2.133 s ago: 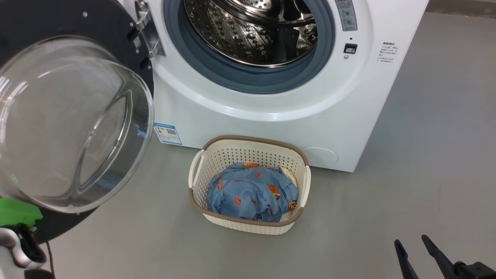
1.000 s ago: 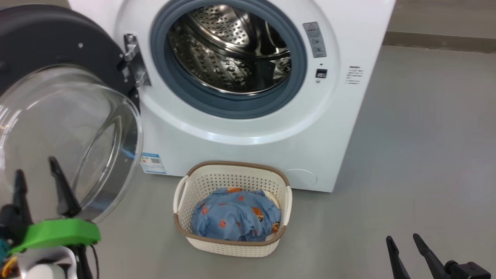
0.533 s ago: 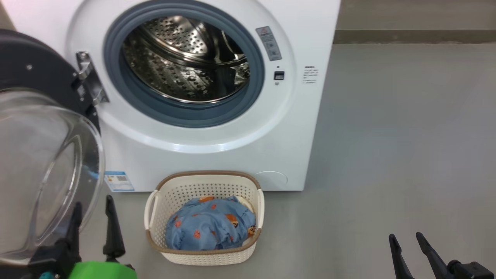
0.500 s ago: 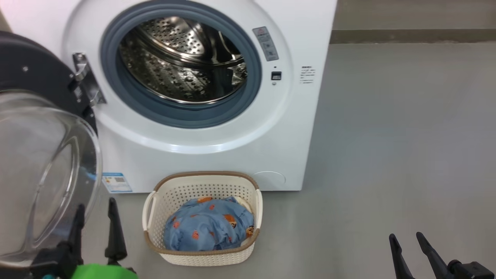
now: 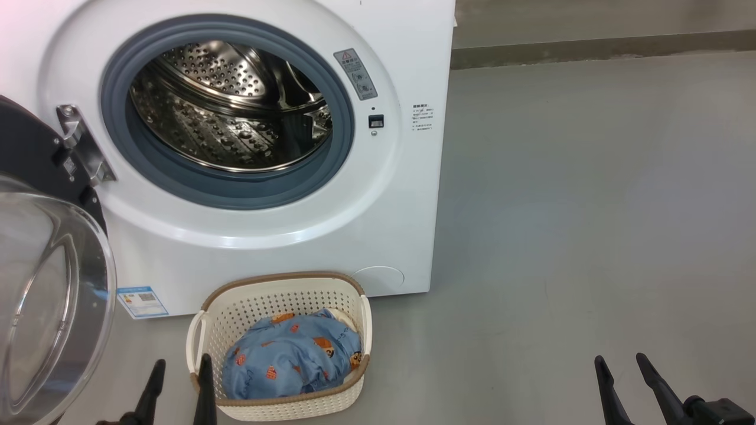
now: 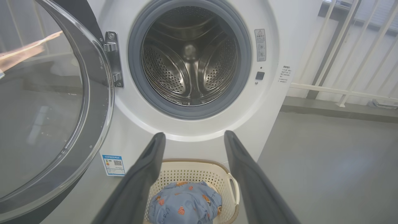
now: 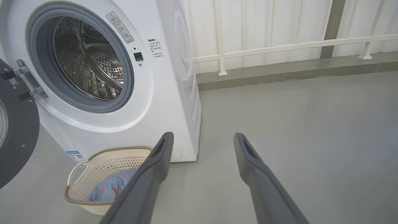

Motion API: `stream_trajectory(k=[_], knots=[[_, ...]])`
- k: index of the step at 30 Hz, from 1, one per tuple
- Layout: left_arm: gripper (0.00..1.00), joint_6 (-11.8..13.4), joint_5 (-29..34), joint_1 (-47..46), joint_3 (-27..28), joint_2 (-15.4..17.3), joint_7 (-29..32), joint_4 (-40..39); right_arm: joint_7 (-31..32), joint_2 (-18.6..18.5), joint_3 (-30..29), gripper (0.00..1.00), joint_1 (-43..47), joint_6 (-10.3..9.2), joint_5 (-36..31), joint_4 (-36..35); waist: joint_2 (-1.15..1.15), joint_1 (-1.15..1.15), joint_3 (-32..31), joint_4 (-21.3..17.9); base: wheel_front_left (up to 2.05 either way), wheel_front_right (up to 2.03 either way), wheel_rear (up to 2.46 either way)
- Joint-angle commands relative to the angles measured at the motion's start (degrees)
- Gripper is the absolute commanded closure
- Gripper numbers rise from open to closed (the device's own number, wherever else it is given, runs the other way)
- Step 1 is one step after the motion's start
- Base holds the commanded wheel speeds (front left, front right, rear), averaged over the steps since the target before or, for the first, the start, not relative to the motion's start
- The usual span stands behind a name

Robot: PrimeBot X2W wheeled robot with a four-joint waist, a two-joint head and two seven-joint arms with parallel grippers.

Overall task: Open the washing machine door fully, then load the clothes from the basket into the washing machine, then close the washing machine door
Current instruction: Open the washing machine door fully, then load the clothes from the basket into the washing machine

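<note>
Both jaws wide apart, nothing held. Left gripper [image 5: 181,363] off door [image 5: 53,295] now, backed low in front of washer [image 5: 266,260]; right gripper [image 5: 620,358] well right of washer. Door swung wide at washer's left, drum [image 5: 224,112] empty. Clothes [image 5: 289,357] in basket [image 5: 277,276] just in front of washer. Loading's next, I guess.

washing machine [image 5: 283,248]: white
door seal [image 5: 195,192]: blue-grey
drum [image 5: 224,141]: shiny steel, dotted with holes
washing machine door [image 5: 53,283]: black ring, clear glass
basket [image 5: 277,276]: cream, perforated, brown woven-look rim
clothes [image 5: 289,360]: light blue, orange-brown and red prints
label [image 5: 142,301]: blue and white
floor [image 5: 561,236]: plain grey
</note>
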Motion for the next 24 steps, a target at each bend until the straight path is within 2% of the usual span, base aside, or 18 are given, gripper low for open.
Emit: stream_trajectory(k=[1,24], knots=[[0.00,-0.40,0.44,-0.67,1.31,0.67,-0.36,-1.45,-0.69,-0.76,1.15,0.00,-1.48,0.09,-1.00,-1.24,0.00,0.00,-0.04,-0.17,0.00,0.00,0.00],[0.00,0.61,-0.41,0.98,1.54,0.66,-0.36,-2.88,-0.69,-1.09,1.86,0.00,-1.83,0.09,-1.16,-0.94,0.00,0.00,-0.94,1.04,0.00,0.00,0.00]])
